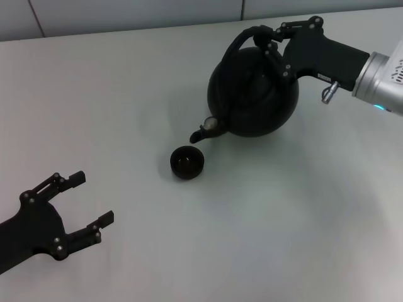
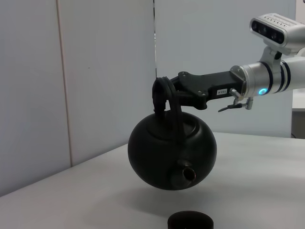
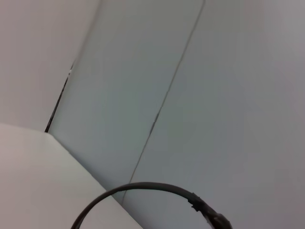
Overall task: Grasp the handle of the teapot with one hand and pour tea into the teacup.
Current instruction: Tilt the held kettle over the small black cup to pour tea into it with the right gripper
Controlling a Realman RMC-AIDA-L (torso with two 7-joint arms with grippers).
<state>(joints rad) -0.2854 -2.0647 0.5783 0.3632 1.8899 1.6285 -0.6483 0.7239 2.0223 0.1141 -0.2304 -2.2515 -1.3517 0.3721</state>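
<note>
My right gripper (image 1: 269,39) is shut on the black arched handle (image 1: 242,39) of the round matte black teapot (image 1: 255,94). It holds the pot in the air, tilted with the spout (image 1: 204,130) down toward the small black teacup (image 1: 187,162). In the left wrist view the teapot (image 2: 171,155) hangs clear above the table with the spout (image 2: 185,173) over the teacup's rim (image 2: 189,221). No stream of tea shows. The cup's inside looks brownish. My left gripper (image 1: 93,198) is open and empty at the table's near left. The right wrist view shows only a thin arc of the handle (image 3: 143,187).
The white table (image 1: 283,220) stretches around the cup. Grey wall panels (image 1: 126,16) stand behind the far edge. The right arm (image 1: 378,75) reaches in from the right.
</note>
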